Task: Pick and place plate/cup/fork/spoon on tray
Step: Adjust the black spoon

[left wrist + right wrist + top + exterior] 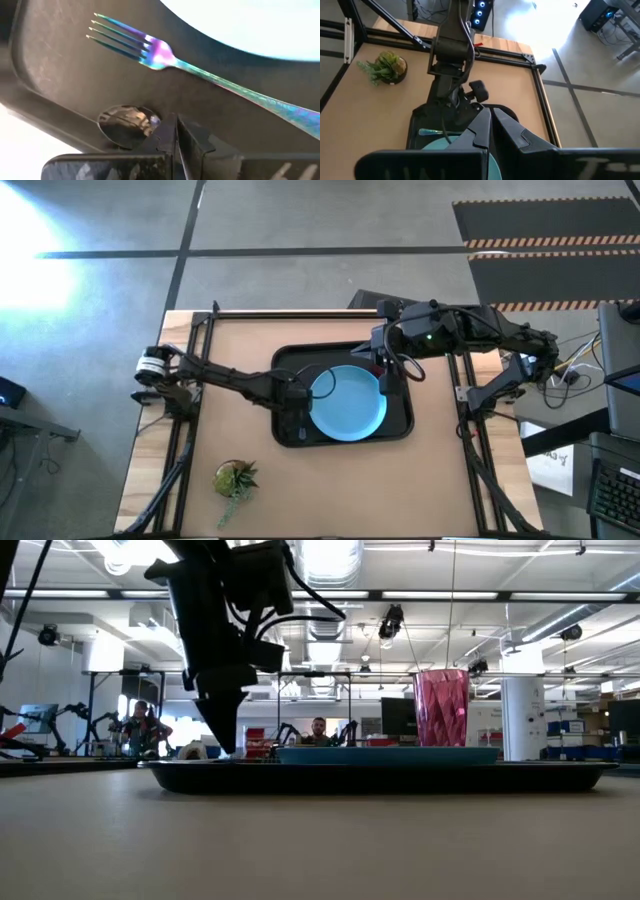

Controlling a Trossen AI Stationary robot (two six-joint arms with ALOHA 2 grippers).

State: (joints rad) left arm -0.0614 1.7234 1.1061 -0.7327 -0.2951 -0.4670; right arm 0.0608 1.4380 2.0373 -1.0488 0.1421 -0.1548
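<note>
1. The left gripper (296,402) is low over the nine o'clock side of the black tray (400,430), its fingers pressed together at the neck of the dark spoon (125,125), whose bowl lies on the tray floor by the rim. Whether the handle is pinched between them cannot be made out.

2. The fork (200,70) lies flat on the tray just beside the spoon, between it and the light-blue plate (350,405), which sits at the tray's centre. The red cup (441,707) stands upright on the tray toward its three o'clock side.

3. The right gripper (385,358) hangs shut and empty above the tray's one o'clock corner, near the cup.

4. All four pieces appear to be on the tray, so the main risk now is disturbing them. If the left gripper lifts away without opening, it could carry the spoon back up or flick it over the rim onto the table (250,330).

5. A sideways pull toward three o'clock could push the spoon into the fork and nudge the fork against the plate's edge.

6. A careless swing of the right arm toward six o'clock could clip the cup and tip it, since it is tall and narrow.

7. The small potted plant (236,478) sits on the table at about seven o'clock, well apart from the tray and unlikely to be struck.
</note>
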